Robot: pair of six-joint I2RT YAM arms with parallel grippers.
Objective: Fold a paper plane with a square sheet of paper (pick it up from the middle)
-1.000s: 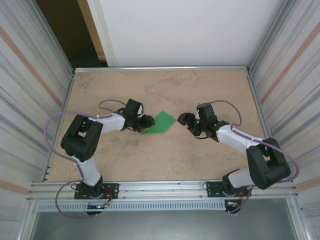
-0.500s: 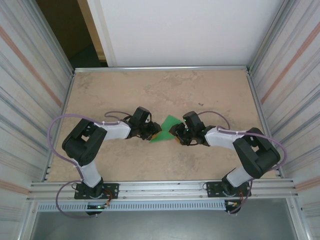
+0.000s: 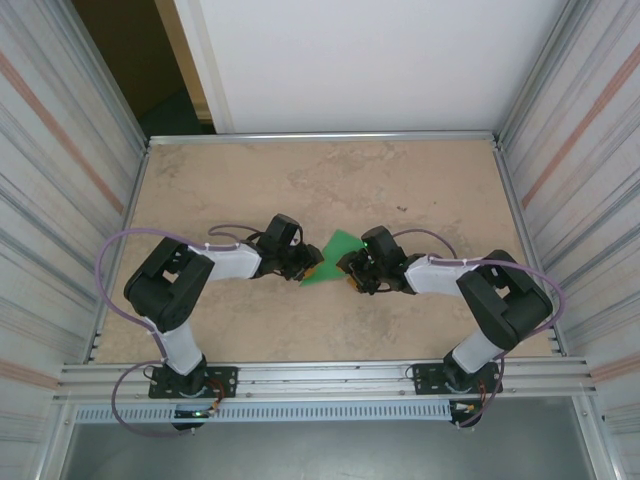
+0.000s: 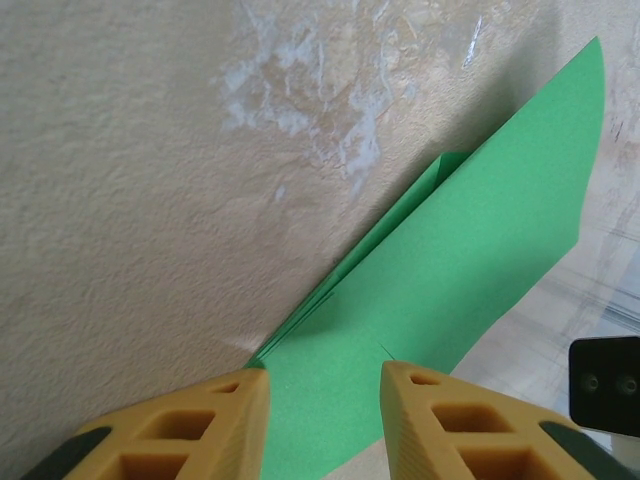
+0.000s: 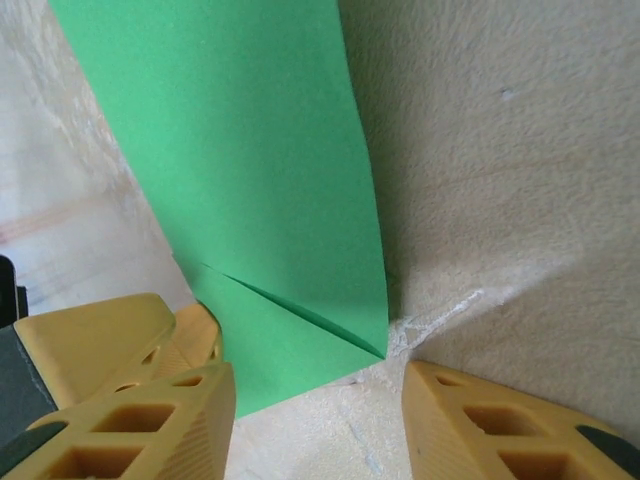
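Centre of table [image 3: 400, 180]: found the square sheet of paper [image 3: 332, 258], folded down to a bright green wedge and lying between the two grippers. Saw the left gripper [image 3: 308, 266] down low at the wedge's left tip and the right gripper [image 3: 350, 272] down low at its right side, both arms reaching inward.

From the left wrist, noted the left gripper [image 4: 325, 375] partly open, its yellow fingers [image 4: 190, 430] set either side of a narrow end of the paper [image 4: 470, 250]. Saw green in the gap and layered edges along the fold. Could not tell whether the pads touched it.

From the right wrist, noted the right gripper [image 5: 315, 375] spread wider, with a creased corner of the paper [image 5: 240, 150] between the jaws and bare table beside the right-hand one. Saw no clamp on the sheet at either end.
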